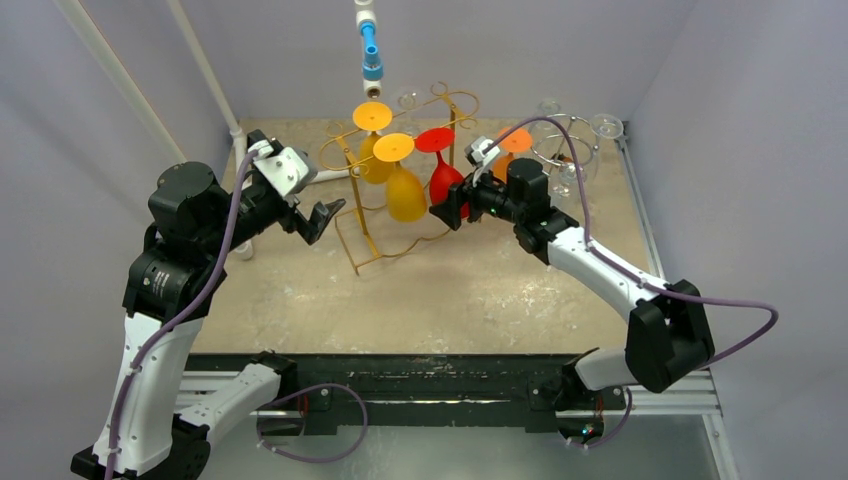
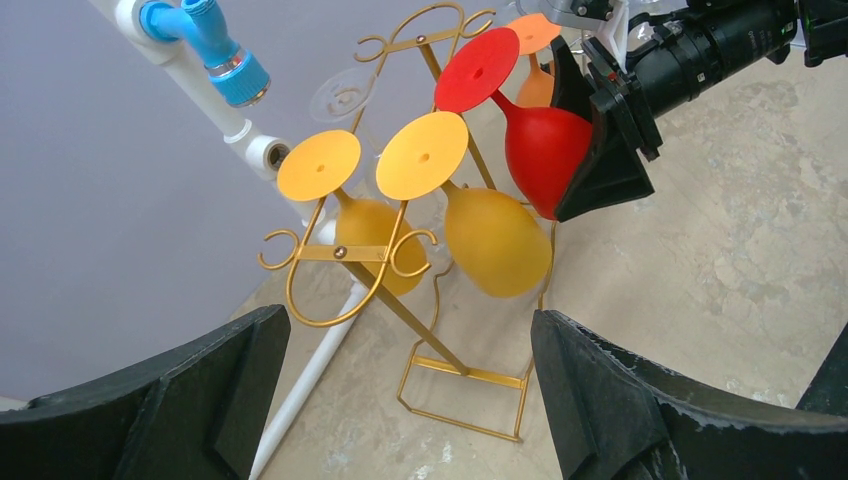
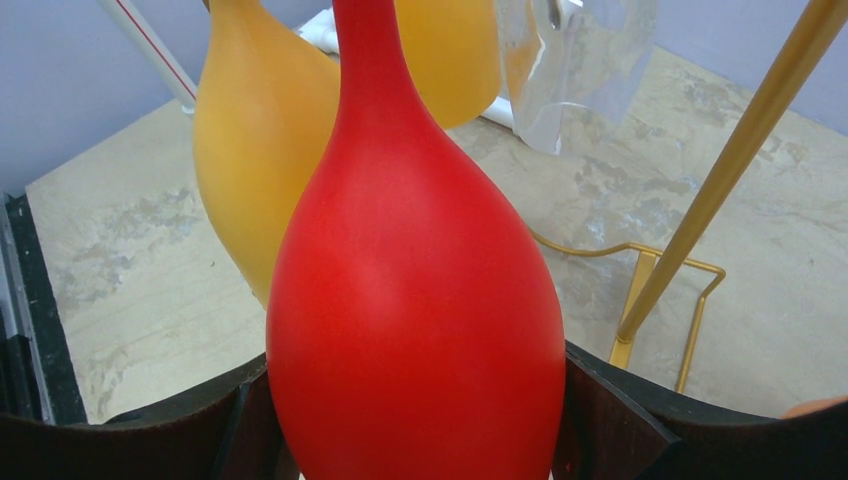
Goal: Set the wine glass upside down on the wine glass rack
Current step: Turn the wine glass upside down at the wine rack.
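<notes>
R gripper (image 1: 450, 210) is clamped on the bowl of the red wine glass (image 1: 443, 180). In the R wrist view the bowl (image 3: 420, 300) fills the gap btwn both fingers (image 3: 610, 420) and touches each side. Glass is upside down: bowl low, stem rising, round foot on top by the upper rail of the gold wire rack (image 1: 365, 245). Can't tell whether the foot actually rests on the rail. In the L wrist view the foot (image 2: 478, 68) sits tilted, next to the rack's upright rod. Two yellow wine glasses hang inverted on the same rack: the nearer one (image 1: 405, 190) is just beside the red bowl, the other (image 1: 375, 165) further L. An orange glass (image 1: 515, 140) shows behind the R wrist, and clear glasses on a silver rack (image 1: 575, 150) stand at far R. L gripper (image 1: 320, 220) hangs L of the rack w/ jaws spread wide, holding nothing and apart from the glasses. White pipe w/ blue valve (image 1: 371, 50) hangs above the rack. Rack base stands on the beige tabletop (image 1: 450, 290).
</notes>
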`<act>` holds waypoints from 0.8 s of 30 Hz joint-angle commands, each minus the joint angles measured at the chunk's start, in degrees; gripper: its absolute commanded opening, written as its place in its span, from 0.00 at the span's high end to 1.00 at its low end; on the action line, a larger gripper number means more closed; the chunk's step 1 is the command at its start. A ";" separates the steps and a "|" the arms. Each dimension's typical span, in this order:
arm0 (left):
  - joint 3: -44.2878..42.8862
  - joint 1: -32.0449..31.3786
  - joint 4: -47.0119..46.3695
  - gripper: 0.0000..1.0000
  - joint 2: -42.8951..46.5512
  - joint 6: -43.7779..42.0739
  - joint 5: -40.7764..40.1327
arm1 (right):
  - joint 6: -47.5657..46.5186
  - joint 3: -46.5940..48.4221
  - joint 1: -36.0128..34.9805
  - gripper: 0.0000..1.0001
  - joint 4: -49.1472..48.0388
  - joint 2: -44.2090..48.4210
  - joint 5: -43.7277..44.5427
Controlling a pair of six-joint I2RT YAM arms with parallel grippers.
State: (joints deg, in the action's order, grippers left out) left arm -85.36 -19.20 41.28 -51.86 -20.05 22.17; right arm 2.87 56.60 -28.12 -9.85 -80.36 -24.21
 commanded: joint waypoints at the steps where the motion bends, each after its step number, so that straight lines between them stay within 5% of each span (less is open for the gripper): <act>1: -0.51 -0.13 -1.17 0.00 0.18 1.67 0.15 | 1.74 1.50 -0.11 0.59 -5.32 -0.25 -1.55; 24: 1.13 -0.13 -1.31 0.00 0.35 0.92 -0.20 | 1.20 -0.17 2.51 0.59 -7.18 2.81 -3.13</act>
State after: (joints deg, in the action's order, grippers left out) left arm -85.14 -19.20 41.23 -51.83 -20.08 22.20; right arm 4.23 56.47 -26.15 -14.37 -81.80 -26.00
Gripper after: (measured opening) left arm 0.996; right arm 0.794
